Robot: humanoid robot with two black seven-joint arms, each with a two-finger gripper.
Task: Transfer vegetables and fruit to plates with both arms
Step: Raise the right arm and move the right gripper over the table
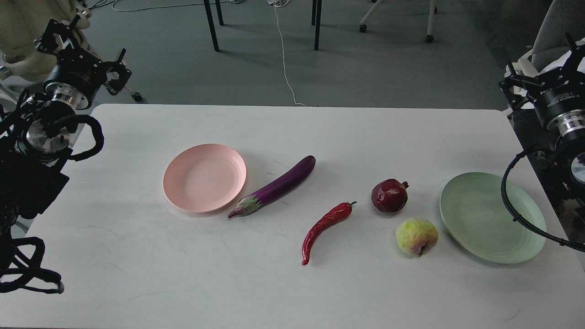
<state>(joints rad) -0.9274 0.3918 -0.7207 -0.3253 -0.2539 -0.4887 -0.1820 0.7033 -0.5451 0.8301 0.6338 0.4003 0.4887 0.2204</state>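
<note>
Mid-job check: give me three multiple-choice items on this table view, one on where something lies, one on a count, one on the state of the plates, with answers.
1. The eggplant lies:
A. on the green plate
B. just right of the pink plate
C. off the table

2. Food items on the table:
A. two
B. six
C. four

3. The two plates are:
A. both empty
B. both loaded
C. stacked

Answers:
1 B, its calyx end sits beside the pink rim.
2 C, eggplant, chili pepper, pomegranate and yellow-green fruit.
3 A, the pink plate and the green plate hold nothing and stand far apart.
</note>
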